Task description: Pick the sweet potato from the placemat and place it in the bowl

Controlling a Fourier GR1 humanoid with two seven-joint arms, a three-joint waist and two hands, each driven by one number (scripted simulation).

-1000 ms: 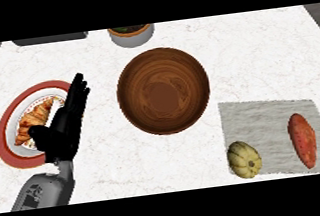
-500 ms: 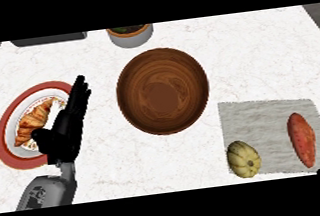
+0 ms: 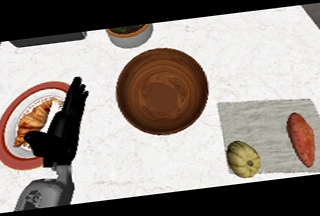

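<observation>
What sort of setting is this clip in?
Most likely a kitchen counter: a white marble-look counter top with a wooden bowl, a croissant on a red-rimmed plate, and a sweet potato on a grey placemat.

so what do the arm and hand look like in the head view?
Left hand: black all over, slender fingers and a thumb. It joins a grey forearm with a rounded casing. No cables or markings readable. The right hand shows only as a black speck at the right edge.

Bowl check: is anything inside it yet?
Nothing shows inside the wooden bowl; its whole inner surface is visible and bare. The sweet potato lies on the grey placemat, beside a small yellowish squash. Nothing covers the bowl.
</observation>
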